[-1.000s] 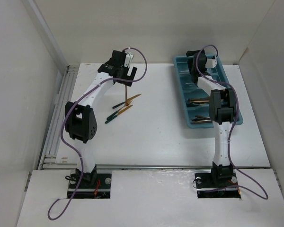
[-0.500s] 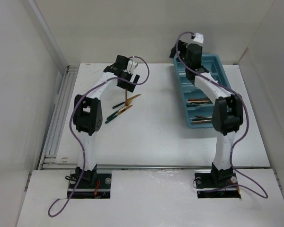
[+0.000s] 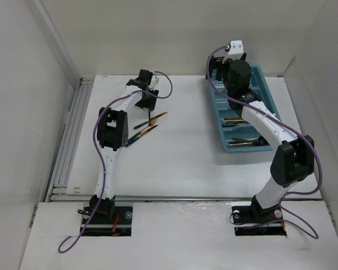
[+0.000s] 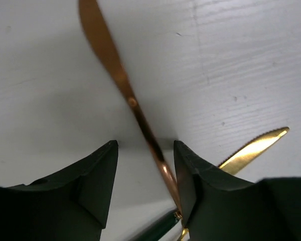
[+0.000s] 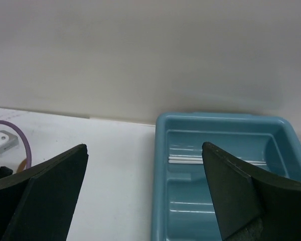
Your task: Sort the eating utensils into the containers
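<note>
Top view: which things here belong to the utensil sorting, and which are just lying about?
Part of the job:
copper utensil, gold knife and green-handled piece, all on the table
blue tray
sorted utensils and white sticks, in the tray

Just there:
purple cable
metal rail along the table's left edge
</note>
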Controlling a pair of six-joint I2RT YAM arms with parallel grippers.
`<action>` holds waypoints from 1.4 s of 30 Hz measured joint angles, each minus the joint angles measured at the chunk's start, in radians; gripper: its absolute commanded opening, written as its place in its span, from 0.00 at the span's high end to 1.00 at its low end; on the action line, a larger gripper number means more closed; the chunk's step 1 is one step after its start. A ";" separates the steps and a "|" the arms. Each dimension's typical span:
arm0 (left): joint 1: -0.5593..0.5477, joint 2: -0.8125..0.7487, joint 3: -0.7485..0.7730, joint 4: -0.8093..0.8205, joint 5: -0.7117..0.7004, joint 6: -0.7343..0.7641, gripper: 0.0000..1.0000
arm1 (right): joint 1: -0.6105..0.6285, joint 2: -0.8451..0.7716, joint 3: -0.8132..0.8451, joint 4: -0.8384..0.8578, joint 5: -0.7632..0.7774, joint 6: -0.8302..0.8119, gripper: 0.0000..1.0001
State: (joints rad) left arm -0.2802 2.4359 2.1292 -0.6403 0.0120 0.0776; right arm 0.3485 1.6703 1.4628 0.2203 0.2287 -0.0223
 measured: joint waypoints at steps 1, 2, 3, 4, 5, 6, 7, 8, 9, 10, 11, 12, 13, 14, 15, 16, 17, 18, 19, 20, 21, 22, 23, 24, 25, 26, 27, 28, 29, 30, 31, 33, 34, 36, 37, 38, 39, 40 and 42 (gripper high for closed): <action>0.000 -0.006 -0.012 0.001 0.021 0.002 0.58 | 0.000 -0.002 -0.006 -0.006 0.002 -0.008 0.00; 0.000 -0.011 -0.023 -0.001 0.044 0.003 0.61 | 0.000 -0.006 -0.007 -0.011 0.003 -0.015 0.00; 0.000 -0.014 -0.027 -0.007 0.061 0.011 0.67 | 0.001 -0.008 -0.007 -0.013 0.006 -0.021 0.00; 0.000 -0.015 -0.027 -0.014 0.069 0.016 0.89 | 0.005 -0.012 -0.007 -0.012 0.010 -0.027 0.00; 0.000 -0.016 -0.027 -0.020 0.079 0.015 1.00 | 0.006 -0.016 -0.007 -0.012 0.015 -0.034 0.00; 0.001 -0.016 -0.024 -0.028 0.092 0.019 1.00 | 0.008 -0.023 -0.007 -0.012 0.019 -0.041 0.00; 0.001 -0.016 -0.018 -0.040 0.108 0.029 1.00 | 0.012 -0.029 -0.007 -0.011 0.024 -0.051 0.00; 0.001 -0.011 -0.009 -0.052 0.122 0.030 1.00 | 0.018 -0.034 -0.007 -0.011 0.029 -0.062 0.00; 0.005 -0.004 0.010 -0.070 0.137 0.034 1.00 | 0.023 -0.039 -0.007 -0.011 0.033 -0.074 0.00; 0.008 0.011 0.037 -0.089 0.158 0.035 1.00 | 0.032 -0.042 -0.007 -0.011 0.034 -0.091 0.00; 0.012 0.022 0.058 -0.097 0.176 0.036 1.00 | 0.041 -0.045 -0.007 -0.011 0.029 -0.109 0.00; 0.018 0.031 0.077 -0.105 0.206 0.036 1.00 | 0.050 -0.046 -0.007 -0.011 0.018 -0.126 0.00; 0.025 0.034 0.085 -0.105 0.237 0.036 1.00 | 0.057 -0.047 -0.007 -0.013 0.003 -0.143 0.00; 0.031 0.035 0.085 -0.103 0.261 0.036 1.00 | 0.064 -0.047 -0.007 -0.019 -0.019 -0.159 0.00; 0.037 0.034 0.085 -0.103 0.283 0.036 1.00 | 0.069 -0.048 -0.007 -0.032 -0.045 -0.175 0.00; 0.042 0.028 0.084 -0.096 0.299 0.036 1.00 | 0.074 -0.050 -0.008 -0.042 -0.061 -0.185 0.00; 0.045 0.018 0.077 -0.078 0.311 0.036 1.00 | 0.079 -0.054 -0.013 -0.050 -0.079 -0.195 0.00; 0.049 0.003 0.069 -0.059 0.320 0.036 1.00 | 0.080 -0.056 -0.020 -0.055 -0.100 -0.203 0.00; 0.051 -0.017 0.063 -0.044 0.330 0.036 1.00 | 0.085 -0.078 -0.056 -0.060 -0.120 -0.210 0.00; 0.052 -0.048 0.052 -0.021 0.339 0.034 1.00 | 0.087 -0.092 -0.080 -0.069 -0.138 -0.214 0.00; 0.051 -0.086 0.038 0.003 0.353 0.029 1.00 | 0.090 -0.106 -0.104 -0.078 -0.160 -0.218 0.00; 0.048 -0.131 0.023 0.027 0.369 0.022 1.00 | 0.093 -0.118 -0.125 -0.083 -0.176 -0.219 0.00; 0.044 -0.187 -0.006 0.068 0.385 0.014 1.00 | 0.099 -0.127 -0.145 -0.088 -0.190 -0.219 0.00; 0.037 -0.244 -0.039 0.104 0.401 0.003 1.00 | 0.107 -0.133 -0.159 -0.093 -0.203 -0.218 0.00; 0.030 -0.306 -0.067 0.133 0.419 -0.010 1.00 | 0.118 -0.135 -0.169 -0.097 -0.216 -0.214 0.00; 0.019 -0.363 -0.083 0.157 0.436 -0.021 1.00 | 0.130 -0.135 -0.176 -0.101 -0.231 -0.208 0.00; 0.006 -0.410 -0.085 0.180 0.452 -0.033 1.00 | 0.145 -0.135 -0.182 -0.103 -0.246 -0.193 0.00; -0.008 -0.450 -0.081 0.206 0.464 -0.044 1.00 | 0.157 -0.134 -0.184 -0.106 -0.263 -0.175 0.00; -0.020 -0.478 -0.071 0.227 0.476 -0.058 1.00 | 0.167 -0.133 -0.185 -0.101 -0.282 -0.151 0.00; -0.033 -0.499 -0.061 0.248 0.486 -0.069 1.00 | 0.177 -0.130 -0.185 -0.086 -0.303 -0.114 0.00; -0.047 -0.512 -0.056 0.264 0.492 -0.077 1.00 | 0.183 -0.127 -0.185 -0.061 -0.327 -0.076 0.00; -0.074 -0.525 -0.051 0.290 0.496 -0.090 1.00 | 0.184 -0.121 -0.199 0.031 -0.375 0.006 0.00; -0.087 -0.525 -0.051 0.292 0.496 -0.094 1.00 | 0.183 -0.118 -0.212 0.087 -0.395 0.054 0.00; -0.105 -0.516 -0.053 0.283 0.489 -0.098 1.00 | 0.183 -0.103 -0.223 0.183 -0.425 0.141 0.00; -0.112 -0.511 -0.055 0.277 0.487 -0.100 1.00 | 0.182 -0.089 -0.223 0.221 -0.436 0.179 0.00; -0.117 -0.505 -0.057 0.272 0.484 -0.102 1.00 | 0.182 -0.076 -0.223 0.254 -0.446 0.212 0.00; -0.119 -0.502 -0.059 0.269 0.481 -0.103 1.00 | 0.182 -0.063 -0.223 0.275 -0.452 0.239 0.00; -0.122 -0.500 -0.061 0.264 0.477 -0.104 1.00 | 0.182 -0.048 -0.223 0.293 -0.459 0.266 0.00; -0.127 -0.499 -0.062 0.252 0.472 -0.106 1.00 | 0.182 -0.014 -0.222 0.320 -0.466 0.312 0.01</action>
State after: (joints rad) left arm -0.4072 1.9366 2.0674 -0.3885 0.4843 -0.0280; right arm 0.5304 1.6562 1.2404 0.5404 -0.2371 0.2893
